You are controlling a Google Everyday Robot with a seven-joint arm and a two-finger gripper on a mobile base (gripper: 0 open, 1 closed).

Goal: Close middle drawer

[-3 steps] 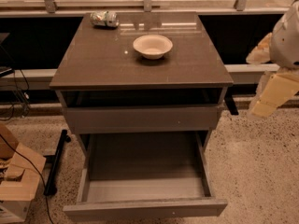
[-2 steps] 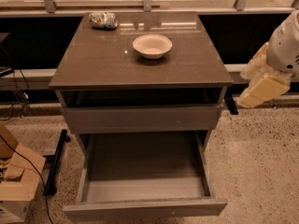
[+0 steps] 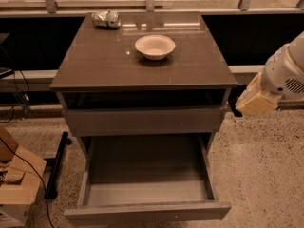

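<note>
The middle drawer (image 3: 147, 175) is pulled far out of the grey-brown cabinet (image 3: 142, 65). Its flat grey bottom is bare and its low plain front panel (image 3: 147, 212) lies near the bottom edge of the camera view. Above it sits the taller plain grey drawer front (image 3: 142, 121), with a dark gap under the cabinet top. My gripper (image 3: 254, 101), cream-coloured on a white arm (image 3: 287, 72), hangs at the right, just off the cabinet's right front corner. It is level with the upper drawer front, above and to the right of the open drawer, and touches nothing.
A white bowl (image 3: 155, 46) and a can on its side sit on the cabinet top. A cardboard box (image 3: 16, 184) with cables and a black bar (image 3: 57, 163) lie on the floor at left. Speckled floor (image 3: 266, 175) lies right of the drawer.
My arm and gripper have moved left and slightly down, closer to the cabinet's right front corner. The drawer has not moved.
</note>
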